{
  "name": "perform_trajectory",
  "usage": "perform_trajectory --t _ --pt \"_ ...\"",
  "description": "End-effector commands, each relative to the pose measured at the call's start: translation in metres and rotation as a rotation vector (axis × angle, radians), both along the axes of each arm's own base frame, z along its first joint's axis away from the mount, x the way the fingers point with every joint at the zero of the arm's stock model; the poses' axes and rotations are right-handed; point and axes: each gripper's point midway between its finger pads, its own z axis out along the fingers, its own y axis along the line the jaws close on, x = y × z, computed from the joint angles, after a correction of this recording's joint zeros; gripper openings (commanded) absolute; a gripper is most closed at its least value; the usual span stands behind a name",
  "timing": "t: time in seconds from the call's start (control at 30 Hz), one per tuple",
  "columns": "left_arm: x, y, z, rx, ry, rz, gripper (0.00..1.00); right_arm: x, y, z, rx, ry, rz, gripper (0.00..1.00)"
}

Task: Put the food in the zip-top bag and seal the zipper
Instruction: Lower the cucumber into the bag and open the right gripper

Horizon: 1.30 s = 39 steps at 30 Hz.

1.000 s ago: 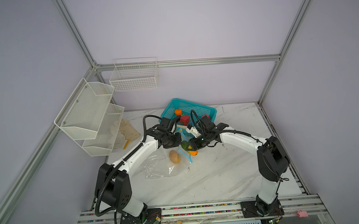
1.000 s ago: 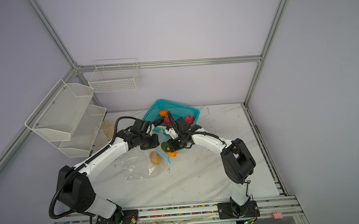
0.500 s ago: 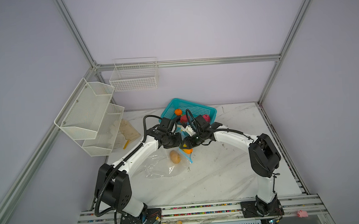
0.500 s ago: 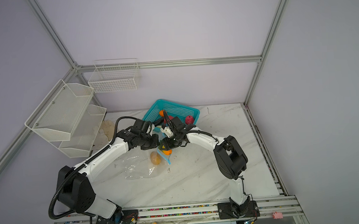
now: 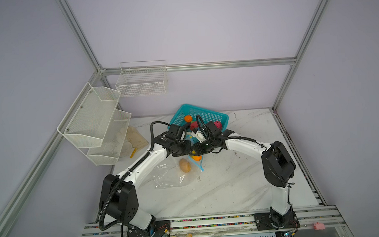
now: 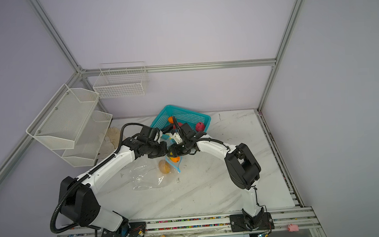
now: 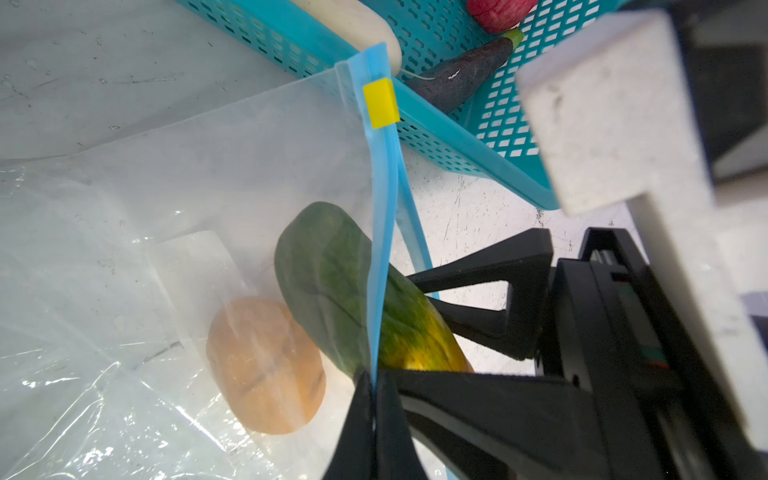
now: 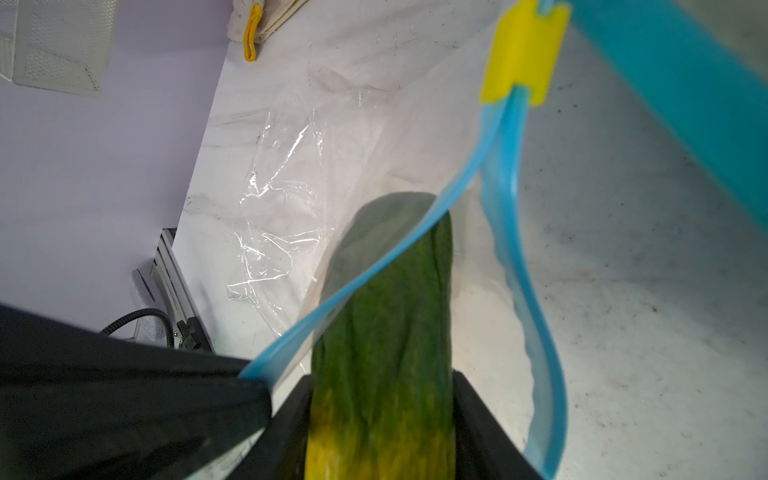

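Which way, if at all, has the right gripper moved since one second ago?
Yes: against the teal basket, the right gripper moved left in both top views.

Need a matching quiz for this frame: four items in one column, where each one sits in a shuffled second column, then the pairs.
Items
1. green-and-yellow toy fruit
2. tan toy potato
3. toy eggplant
4. yellow slider

Places
A. in the teal basket
B. on the blue zipper
C. lying fully inside the zip-top bag
D. held by the right gripper, partway through the bag mouth

Pairs: 1-D, 2-C, 3-A, 4-B
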Motion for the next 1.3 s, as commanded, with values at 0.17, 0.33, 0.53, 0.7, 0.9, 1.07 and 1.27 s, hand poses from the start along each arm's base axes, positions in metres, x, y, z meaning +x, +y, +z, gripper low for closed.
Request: perform_trajectory --t 0.17,0.33,0.53,0.7,0.9,1.07,1.27 --pt "0.003 -0.01 0.033 -0.072 -0.072 -0.005 0.0 -0.004 0.013 -0.011 0.006 0.001 0.005 0.52" --pt "0.002 -0.009 0.034 -0.071 -0.075 -0.004 0.0 -0.003 0.012 -0.015 -0.02 -0.004 0.0 0.53" --pt "0.002 -0.008 0.035 -0.072 -0.078 -0.001 0.0 -0.004 0.013 -0.017 -0.026 -0.005 0.0 0.56" --pt "0.001 -0.007 0.035 -0.07 -0.079 0.0 0.0 -0.004 0.013 -0.016 -0.027 -0.009 -0.001 0.59" --pt "0.001 -0.007 0.035 -0.07 -0.079 -0.001 0.0 -0.004 0.012 -0.014 -0.026 -0.013 -0.003 0.6" --pt "0.001 -0.007 0.034 -0.066 -0.081 0.0 0.0 -0.003 0.009 -0.001 -0.026 -0.039 -0.014 0.6" --pt "0.002 -0.007 0.031 -0.061 -0.075 -0.001 0.0 -0.005 0.001 0.027 -0.02 -0.083 -0.033 0.61"
